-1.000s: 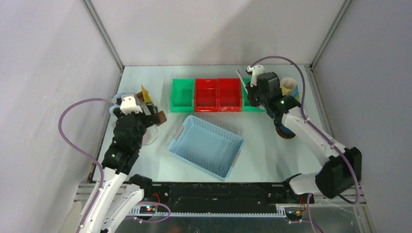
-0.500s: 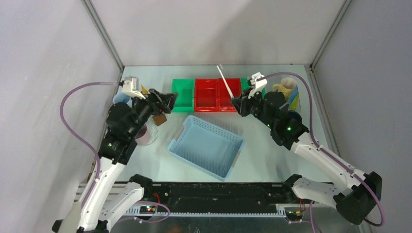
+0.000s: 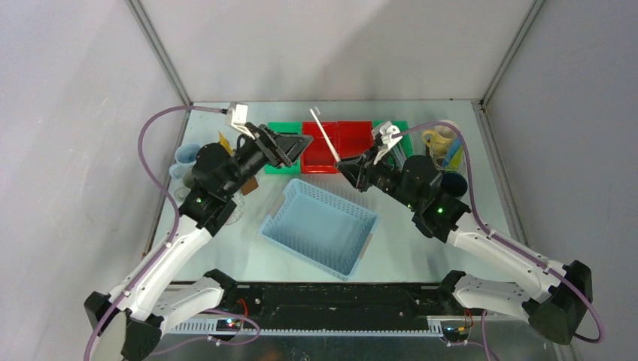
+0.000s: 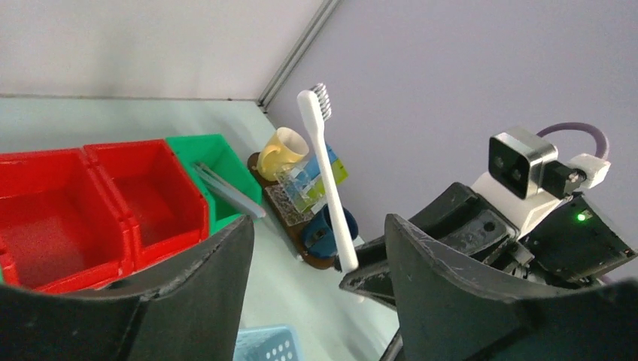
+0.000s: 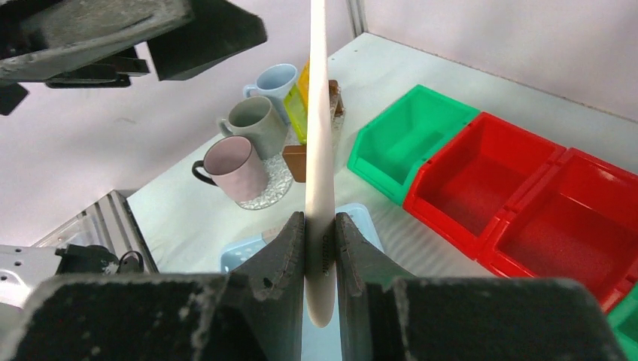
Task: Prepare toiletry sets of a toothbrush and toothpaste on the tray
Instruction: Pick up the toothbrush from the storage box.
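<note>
My right gripper (image 3: 347, 167) (image 5: 320, 218) is shut on the lower end of a white toothbrush (image 3: 325, 135) (image 5: 319, 113) and holds it upright above the table's middle, bristles up. My left gripper (image 3: 299, 143) (image 4: 317, 222) is open, level with the toothbrush (image 4: 328, 177) and just left of it, not touching. A dark brown tray (image 4: 280, 198) at the right carries a cream mug (image 4: 282, 150) and a dark blue mug (image 4: 328, 230). At the left, a pale blue mug (image 5: 274, 79), a grey mug (image 5: 252, 120) and a pink mug (image 5: 229, 162) stand by another brown tray (image 5: 295, 159).
A light blue perforated basket (image 3: 320, 226) sits below both grippers. Green and red bins (image 3: 335, 143) line the back, and a grey toothbrush (image 4: 226, 188) lies in the right green bin. A yellow tube (image 5: 301, 101) stands by the left mugs.
Both arms swung in toward the middle. The right one carried the toothbrush left from the far-right bin. The left one left the mugs, moved right to the toothbrush, and its jaws narrowed a little.
</note>
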`<state>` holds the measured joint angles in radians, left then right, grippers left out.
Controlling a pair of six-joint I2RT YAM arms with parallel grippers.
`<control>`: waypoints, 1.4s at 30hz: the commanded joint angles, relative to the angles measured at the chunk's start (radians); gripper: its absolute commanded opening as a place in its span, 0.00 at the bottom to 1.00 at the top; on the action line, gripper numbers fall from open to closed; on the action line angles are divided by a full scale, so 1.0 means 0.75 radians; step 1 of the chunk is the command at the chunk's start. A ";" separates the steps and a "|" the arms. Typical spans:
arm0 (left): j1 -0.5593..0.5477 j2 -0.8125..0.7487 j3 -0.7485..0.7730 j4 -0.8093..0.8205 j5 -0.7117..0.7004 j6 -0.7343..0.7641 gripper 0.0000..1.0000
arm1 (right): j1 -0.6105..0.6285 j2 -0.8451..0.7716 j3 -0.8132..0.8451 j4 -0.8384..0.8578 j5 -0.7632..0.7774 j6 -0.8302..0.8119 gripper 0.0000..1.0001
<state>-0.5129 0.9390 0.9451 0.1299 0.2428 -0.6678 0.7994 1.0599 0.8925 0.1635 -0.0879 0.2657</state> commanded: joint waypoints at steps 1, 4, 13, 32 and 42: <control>-0.031 0.044 0.038 0.165 -0.002 -0.074 0.68 | 0.028 0.006 0.000 0.104 -0.024 0.023 0.00; -0.043 0.078 0.044 0.171 -0.043 -0.089 0.66 | 0.052 0.010 -0.001 0.107 -0.024 0.019 0.00; -0.070 0.134 0.080 0.200 -0.030 -0.122 0.46 | 0.097 0.028 -0.001 0.115 -0.009 -0.001 0.00; -0.039 -0.197 0.202 -0.405 -0.482 0.413 0.00 | 0.127 -0.101 0.000 -0.094 0.098 -0.095 0.66; 0.242 -0.414 0.150 -0.639 -0.890 0.707 0.00 | 0.054 -0.298 0.000 -0.475 0.394 -0.229 0.86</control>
<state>-0.4099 0.6575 1.0763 -0.2867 -0.2741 -0.2653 0.8623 0.8822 0.8867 -0.0772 0.0891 0.1520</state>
